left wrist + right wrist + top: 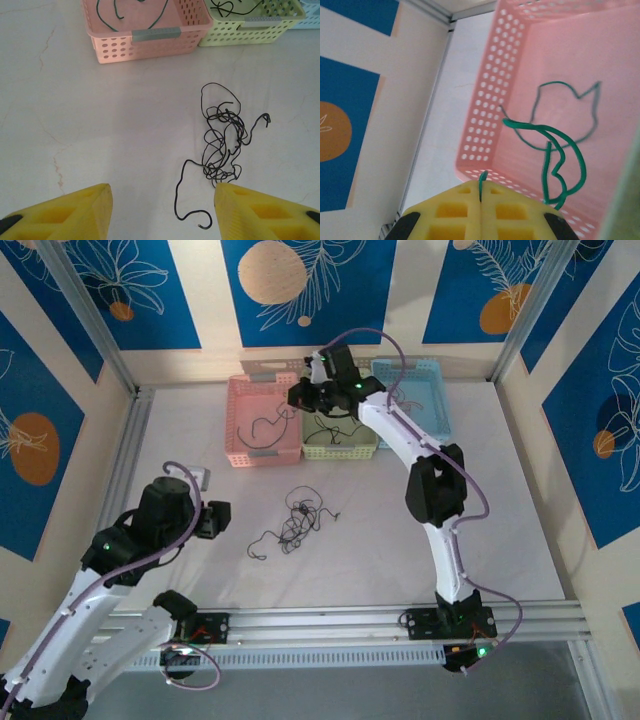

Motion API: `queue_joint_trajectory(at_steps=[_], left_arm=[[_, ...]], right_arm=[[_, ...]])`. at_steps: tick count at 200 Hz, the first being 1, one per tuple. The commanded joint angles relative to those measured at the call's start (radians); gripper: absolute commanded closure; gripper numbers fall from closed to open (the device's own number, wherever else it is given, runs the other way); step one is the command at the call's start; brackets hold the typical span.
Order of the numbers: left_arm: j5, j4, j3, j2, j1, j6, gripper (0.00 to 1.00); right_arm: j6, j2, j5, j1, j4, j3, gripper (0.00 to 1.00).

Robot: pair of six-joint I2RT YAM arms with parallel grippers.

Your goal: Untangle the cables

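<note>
Right gripper [481,194] was pinched shut on 1 green cable [555,165] dangling over the pink basket [485,115], so release probably should come low and well inside its walls, while left gripper [162,200] hung open and empty just short of the black tangle [222,145] on the table [100,125].

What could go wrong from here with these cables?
The right hand pinches the green cable by its end, above the wall of the pink basket; released here, it might drape over the rim. The left hand is open near the black clump, whose strands overlap tightly; a grab may lift the whole knot.
</note>
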Motion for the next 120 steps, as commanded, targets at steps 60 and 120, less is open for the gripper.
queue_joint_trajectory(at_steps=[60, 120], left_arm=[[0.036, -0.004, -0.003, 0.038, 0.016, 0.001, 0.43], [0.156, 0.014, -0.010, 0.108, 0.016, -0.004, 0.42]], right_arm=[[-0.089, 0.076, -0.027, 0.049, -0.118, 0.153, 0.48], [-0.136, -0.366, 0.008, 0.019, 0.035, -0.497, 0.50]])
